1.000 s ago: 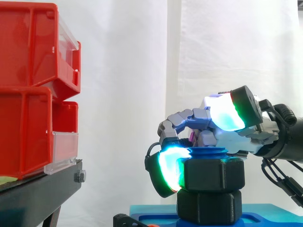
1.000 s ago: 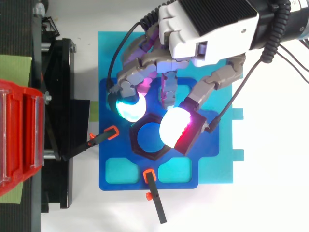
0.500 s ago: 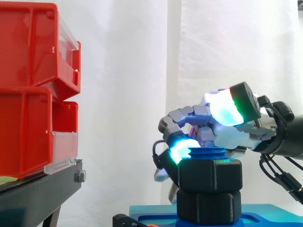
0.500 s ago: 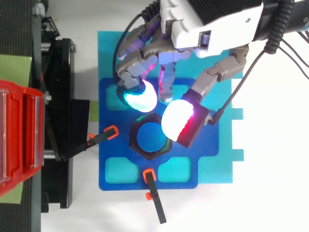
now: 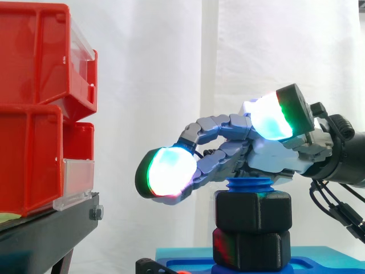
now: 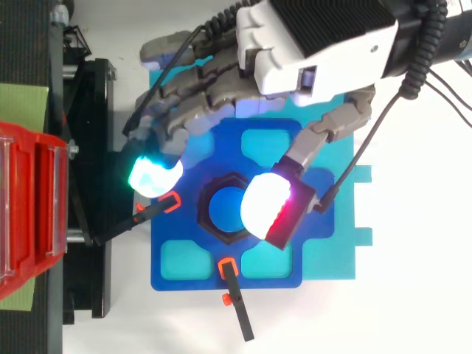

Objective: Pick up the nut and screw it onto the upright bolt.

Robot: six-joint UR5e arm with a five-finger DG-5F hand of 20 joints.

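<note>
1. The nut [image 5: 252, 210] is sitting on the upright bolt [image 5: 250, 185], just under its blue tip.
2. The hand [image 5: 276, 158] is hovering just above the bolt, stretched out and holding nothing.
3. The nut is lying below the fingers [image 5: 217, 162], and its axis is standing vertical.

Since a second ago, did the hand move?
Yes. The hand opened: its fingers let go of the nut and stretched out left, toward the red bins.

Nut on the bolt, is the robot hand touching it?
Apart. In the side view the hand hangs above the nut, with blue bolt thread showing between them.
</note>
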